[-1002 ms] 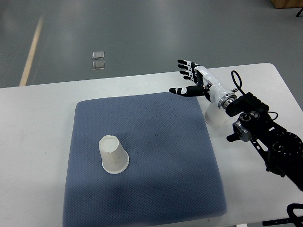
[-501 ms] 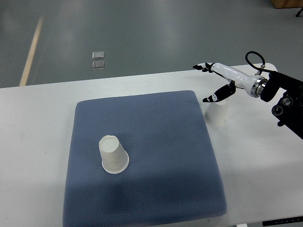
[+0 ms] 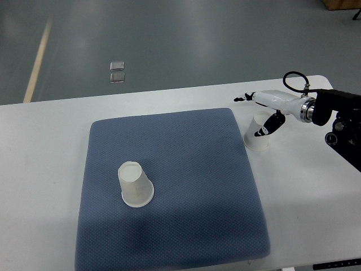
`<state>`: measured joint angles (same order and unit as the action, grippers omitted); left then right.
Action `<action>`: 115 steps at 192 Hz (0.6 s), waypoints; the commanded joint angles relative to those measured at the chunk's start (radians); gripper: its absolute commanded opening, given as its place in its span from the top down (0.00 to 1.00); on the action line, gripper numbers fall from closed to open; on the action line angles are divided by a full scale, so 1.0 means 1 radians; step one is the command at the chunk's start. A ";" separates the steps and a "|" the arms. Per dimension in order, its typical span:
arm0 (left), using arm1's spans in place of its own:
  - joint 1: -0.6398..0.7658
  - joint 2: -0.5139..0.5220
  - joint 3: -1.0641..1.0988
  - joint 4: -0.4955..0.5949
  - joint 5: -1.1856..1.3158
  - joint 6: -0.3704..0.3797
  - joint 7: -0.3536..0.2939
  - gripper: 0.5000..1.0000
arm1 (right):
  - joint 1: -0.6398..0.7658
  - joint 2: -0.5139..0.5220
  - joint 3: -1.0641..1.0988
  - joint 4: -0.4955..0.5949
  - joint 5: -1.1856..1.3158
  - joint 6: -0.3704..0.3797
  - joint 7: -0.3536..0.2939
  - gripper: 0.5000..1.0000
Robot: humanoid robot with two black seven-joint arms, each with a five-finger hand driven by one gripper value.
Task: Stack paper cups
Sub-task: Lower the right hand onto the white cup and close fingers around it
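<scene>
Reaching in from the right edge, the right hand (image 3: 264,110) stood directly over an upturned paper cup (image 3: 258,136) on the bare white table (image 3: 45,169), just off the right border of the blue-grey mat (image 3: 186,197). White palm shell, black finger segments. The thumb (image 3: 269,125) lay down across the cup's upper side; the fingertips (image 3: 243,97) pointed left beyond the cup's far rim, apart from it. Fingers were loosely spread, not closed round the cup; whether the thumb actually touched the cup wall could not be told. Nothing was grasped.

A second upturned paper cup (image 3: 136,184), white, base uppermost and leaning slightly, stood on the mat, left of centre, well apart from the first. The mat lay square on the table, filling most of its middle.

Dark forearm housing (image 3: 338,121) with a looped black cable (image 3: 294,79) showed at the right edge. Grey floor (image 3: 169,39) lay beyond the table, with a pale stripe (image 3: 38,59) and two small clear squares (image 3: 117,71) on it
</scene>
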<state>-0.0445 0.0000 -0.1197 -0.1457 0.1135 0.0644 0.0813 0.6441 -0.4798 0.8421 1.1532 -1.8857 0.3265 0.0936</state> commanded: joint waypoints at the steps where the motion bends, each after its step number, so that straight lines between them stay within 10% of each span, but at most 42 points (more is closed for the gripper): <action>1: 0.000 0.000 0.000 0.000 0.000 0.000 0.000 0.00 | -0.001 0.000 0.000 -0.009 -0.030 -0.003 0.000 0.17; 115: 0.000 0.000 0.000 0.000 0.000 0.000 0.000 0.00 | 0.000 0.012 -0.011 -0.125 -0.073 -0.060 0.002 0.26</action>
<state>-0.0445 0.0000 -0.1197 -0.1457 0.1135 0.0644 0.0813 0.6430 -0.4714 0.8332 1.0420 -1.9575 0.2757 0.0936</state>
